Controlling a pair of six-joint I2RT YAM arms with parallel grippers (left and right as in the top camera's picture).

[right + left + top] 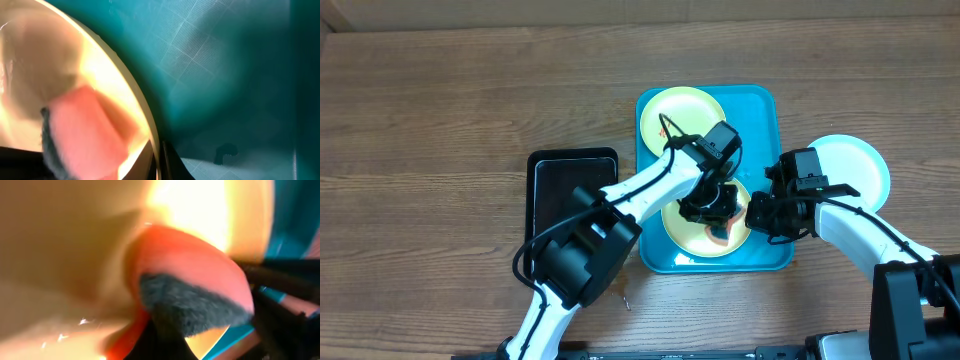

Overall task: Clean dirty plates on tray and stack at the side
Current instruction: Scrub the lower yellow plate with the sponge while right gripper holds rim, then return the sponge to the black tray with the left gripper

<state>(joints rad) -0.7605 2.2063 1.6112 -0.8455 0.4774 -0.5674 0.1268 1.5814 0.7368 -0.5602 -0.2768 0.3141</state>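
The turquoise tray [760,110] holds two pale yellow-green plates: a far one [680,112] and a near one [685,232]. My left gripper [715,208] is shut on an orange sponge with a dark scrub side [192,280], pressed onto the near plate [65,245]. My right gripper [757,215] is shut on that plate's right rim [145,107], one finger on each side. The sponge also shows in the right wrist view [85,135]. A light blue-mint plate [855,165] lies on the table to the right of the tray.
A black tray [570,185] sits on the table left of the turquoise tray. The wooden table [440,120] stretches to the left and far side.
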